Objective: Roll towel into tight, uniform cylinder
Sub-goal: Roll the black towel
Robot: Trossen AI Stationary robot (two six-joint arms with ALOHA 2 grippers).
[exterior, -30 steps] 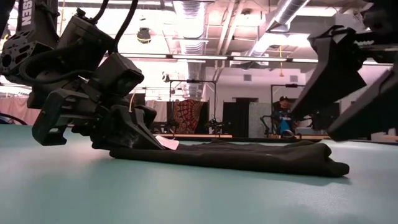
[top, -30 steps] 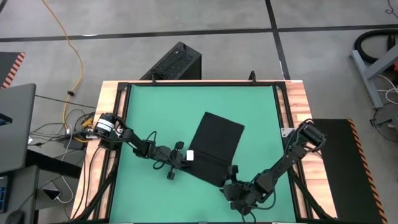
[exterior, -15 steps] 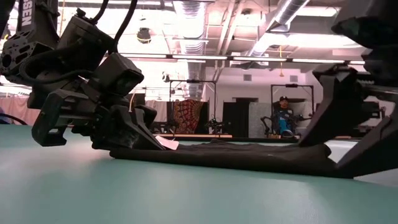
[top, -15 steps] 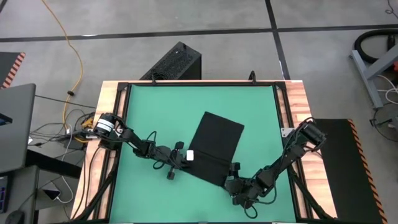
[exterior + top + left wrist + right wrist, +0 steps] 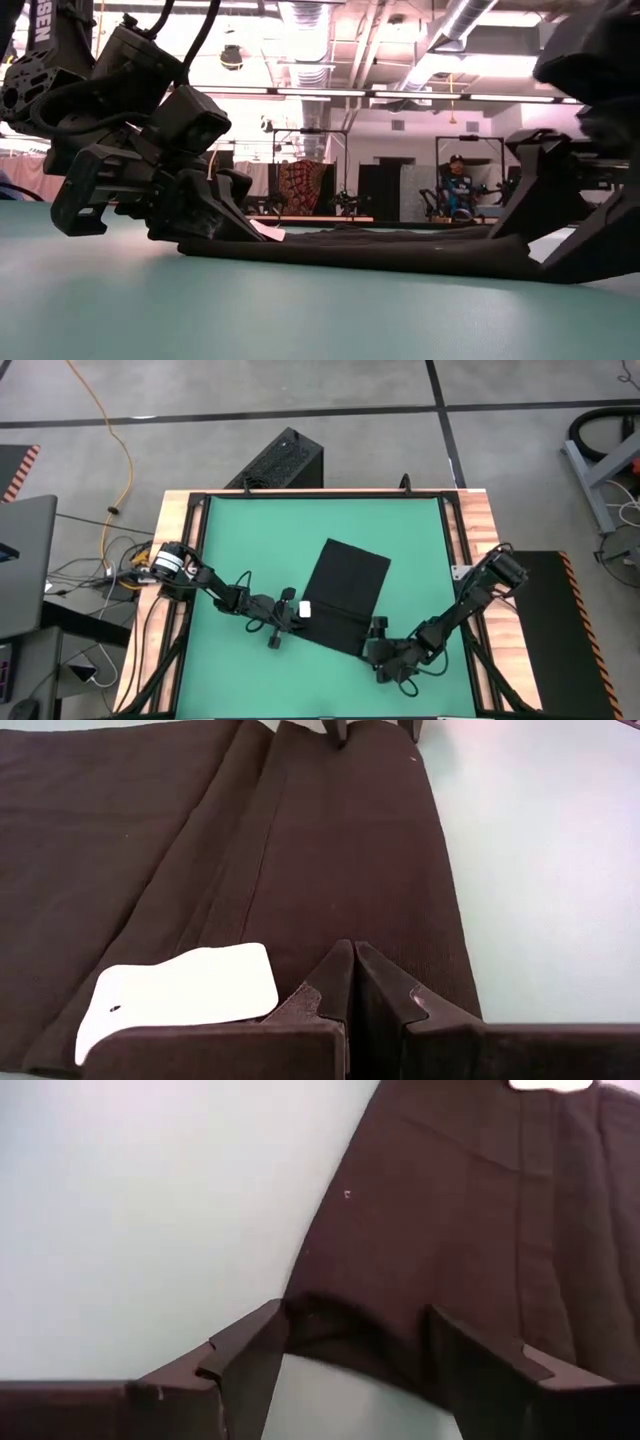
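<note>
While a green mat (image 5: 250,540) is covering the desk (image 5: 480,520) in a hall lit by ceiling lights, the black towel (image 5: 345,595) is lying flat; left claw (image 5: 350,982) is clenching its tagged corner, right claw (image 5: 350,1342) is straddling, spread, its near corner.

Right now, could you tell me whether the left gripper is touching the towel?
Touching. The left wrist view shows the left gripper with its fingers closed together, tips pressed on the towel beside the white tag.
</note>
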